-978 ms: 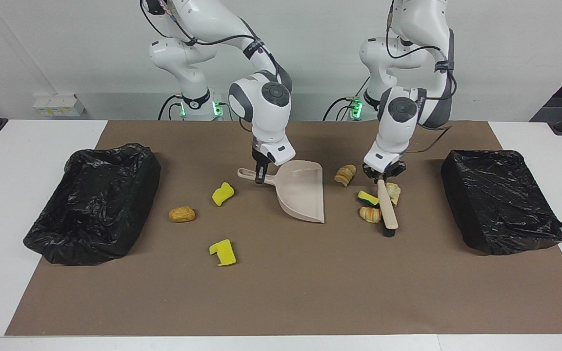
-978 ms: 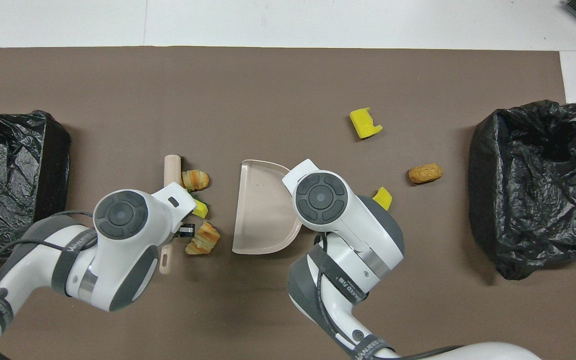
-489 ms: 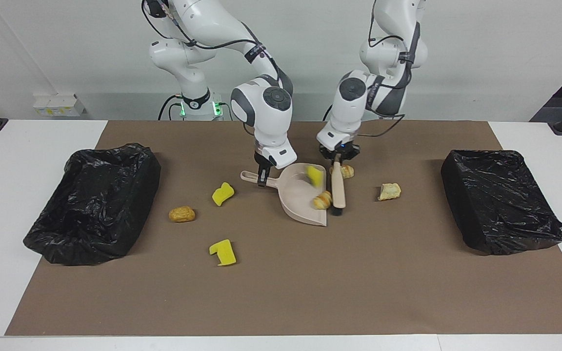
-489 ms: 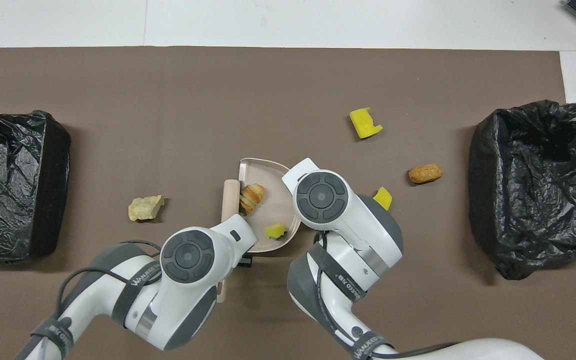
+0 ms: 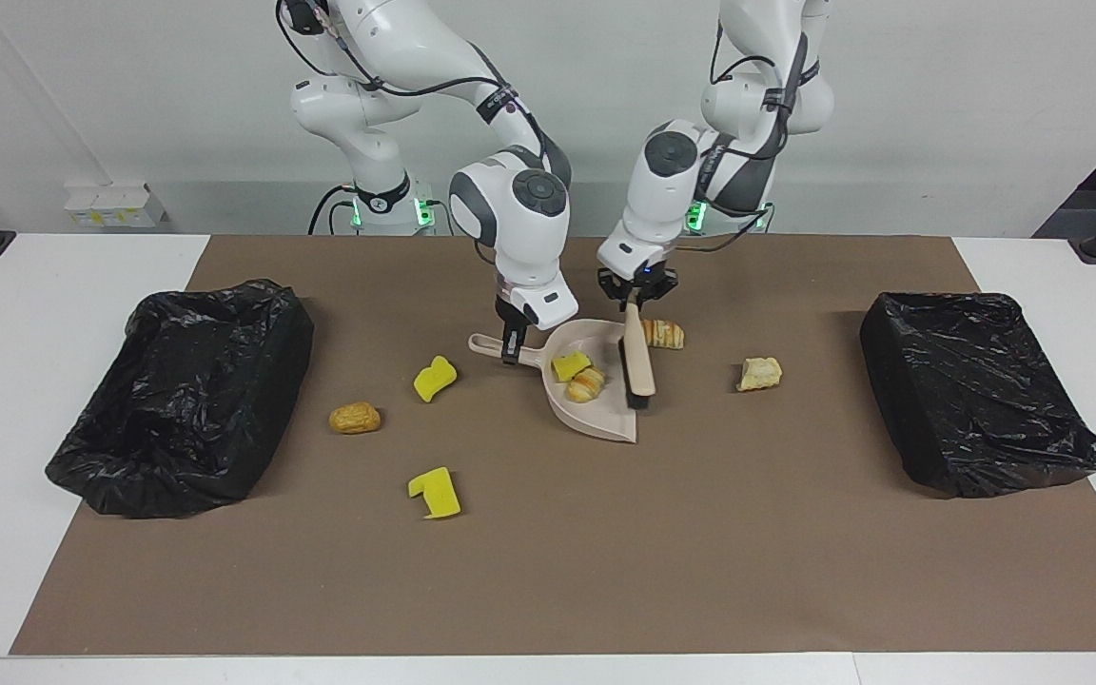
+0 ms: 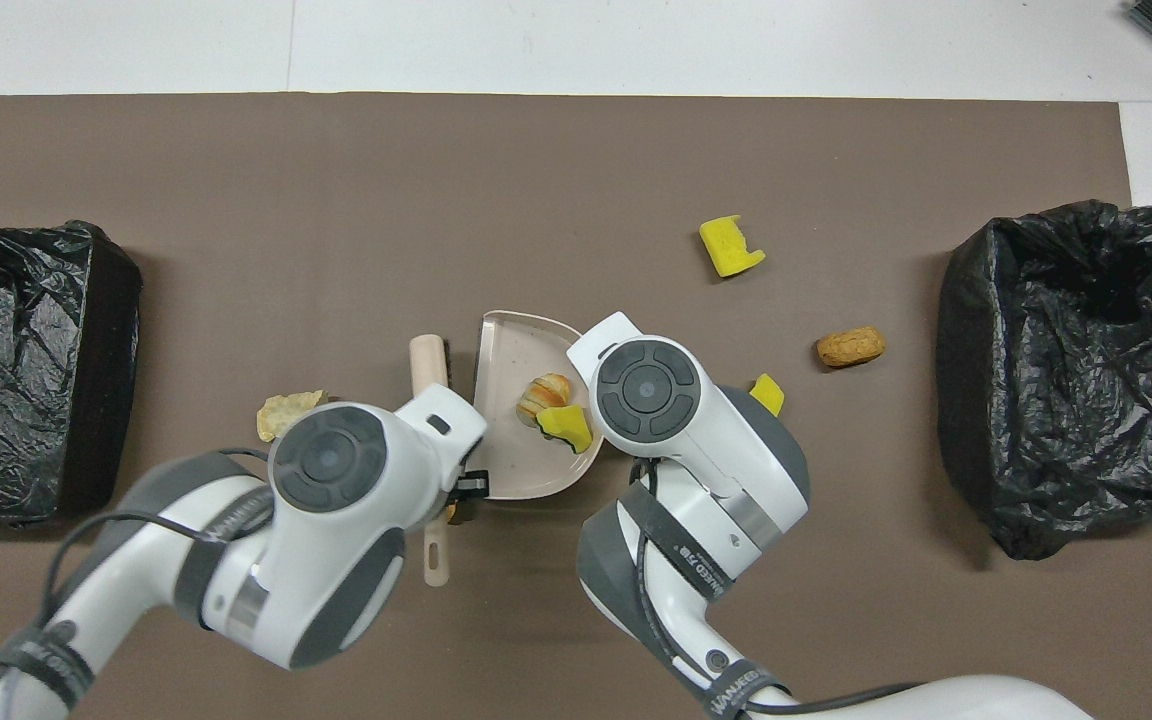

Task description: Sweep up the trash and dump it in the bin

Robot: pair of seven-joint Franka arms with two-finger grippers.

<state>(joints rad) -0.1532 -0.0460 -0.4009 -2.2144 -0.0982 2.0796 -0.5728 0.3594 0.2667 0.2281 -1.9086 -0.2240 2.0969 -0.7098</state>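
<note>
I am in the sweeping step. My left hand (image 5: 636, 303) is clamped on the handle of the brush (image 5: 638, 357), whose bristles sit at the open edge of the dustpan (image 5: 605, 419). My right hand (image 5: 510, 344) is clamped on the dustpan's handle, pinning the pan flat on the bench (image 5: 548, 571).

In the dustpan lie 2 pieces of trash, touching each other: a yellow sponge chunk (image 5: 570, 365) and a pastry lump (image 5: 587, 384). A second pastry lump (image 5: 664, 333) lies just outside the pan, beside the brush handle. A pale scrap (image 5: 759, 373) sits toward my left arm's end. Toward my right arm's end are 2 more yellow chunks (image 5: 435, 378) (image 5: 436, 492) and a brown lump (image 5: 355, 417).

The 2 black-lined bins (image 5: 182, 395) (image 5: 976, 390) show no trash inside that I can see.

Next, I judge, the brush should reach past the nearby pastry lump and draw it into the pan while I keep the pan firmly down.
</note>
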